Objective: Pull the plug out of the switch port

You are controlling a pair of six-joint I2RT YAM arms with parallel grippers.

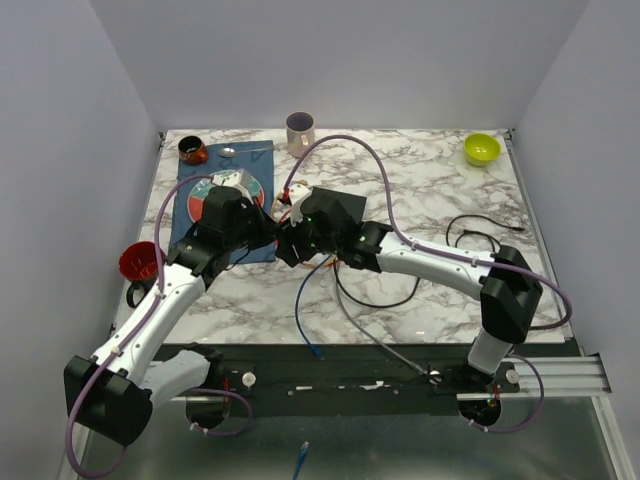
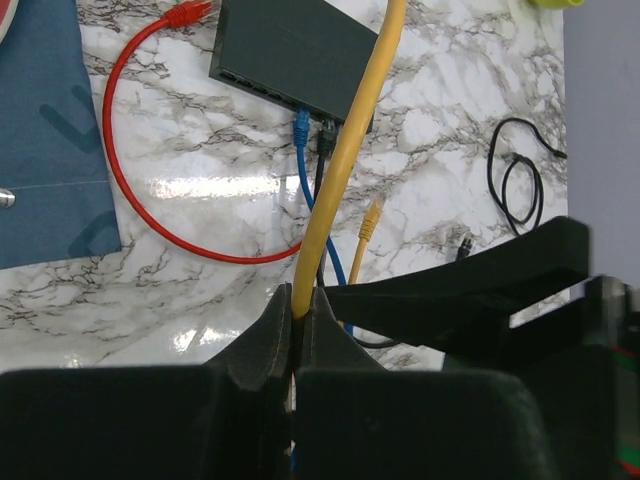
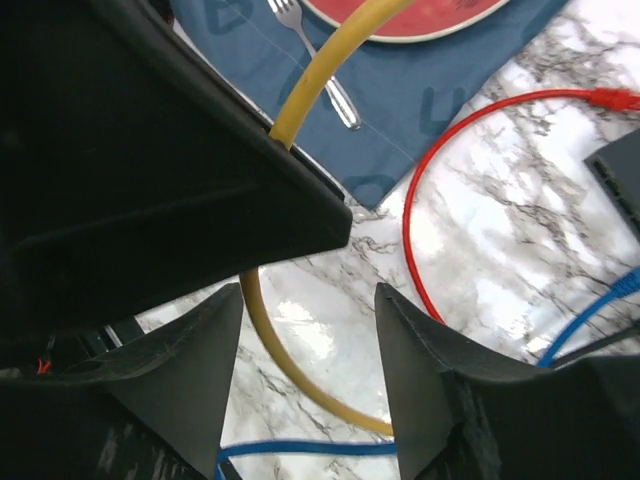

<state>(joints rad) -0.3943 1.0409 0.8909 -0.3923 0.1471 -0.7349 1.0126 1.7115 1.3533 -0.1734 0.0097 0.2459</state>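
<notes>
My left gripper (image 2: 297, 305) is clenched on the yellow cable (image 2: 350, 130). The two fingers press together and the cable comes out between them and rises toward the far side, passing in front of the switch (image 2: 285, 50). The switch lies flat on the marble table (image 2: 450, 100), just right of the blue placemat (image 2: 40, 120), with its row of sockets turned to this gripper.

A blue cable (image 2: 305, 170) and a black cable (image 2: 325, 140) are plugged side by side in the right part of this row. A loose yellow plug (image 2: 372, 212) lies on the marble, a little nearer than the switch and apart from it. A red cable (image 2: 120, 170) makes a wide loop on the table, and its free plug is just beside the left corner of the switch.

My right gripper (image 3: 308, 290) is released, with the fingers well apart. The yellow cable curves through the gap between them, but I cannot tell if it touches a finger. In the right wrist view a fork (image 3: 320, 60) and a red plate (image 3: 420, 15) rest on the placemat.
</notes>
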